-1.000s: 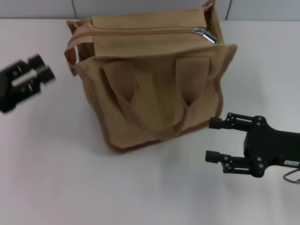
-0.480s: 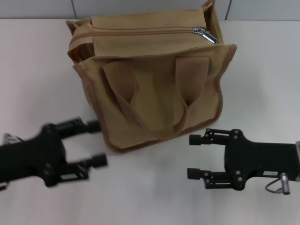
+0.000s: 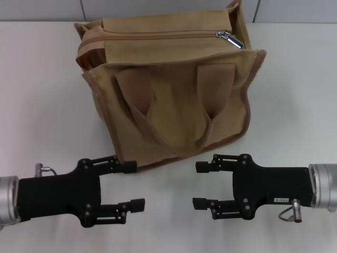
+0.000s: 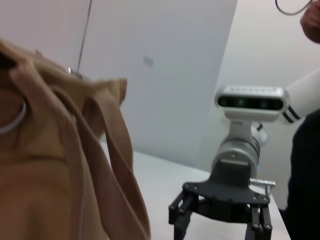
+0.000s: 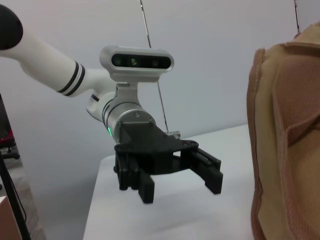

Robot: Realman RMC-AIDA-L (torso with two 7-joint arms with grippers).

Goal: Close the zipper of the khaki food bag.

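White and plain, the table point(image 3: 295, 79) carries the khaki food bag point(image 3: 174, 100) close to its far edge, near the middle.

Our left gripper point(image 3: 129, 184) is low at the near edge, left of centre, just before the bag's near left bottom corner. Its fingers point(image 3: 117, 164) are spread apart and hold nothing. They point toward the right gripper, we think because both arms are drawn in to a waiting pose in front of the bag.

On the bag, the zipper line point(image 3: 158, 36) runs along the top, and the metal zipper pull point(image 3: 230, 38) sits at the right end of it. The line looks joined along its length, so as far as we can see the zipper lies closed, as the task wants. The two handles point(image 3: 179, 105) hang down flat on the near face.

Our right gripper point(image 3: 202, 184) is at the near edge, right of centre, also released, and mirrors the left one. The wrist views each show the other gripper, apart from the bag cloth.

Compared with half a second ago, the left gripper is moved further right and nearer to us, and the right gripper also came a little inward. The bag and the pull are not moved.
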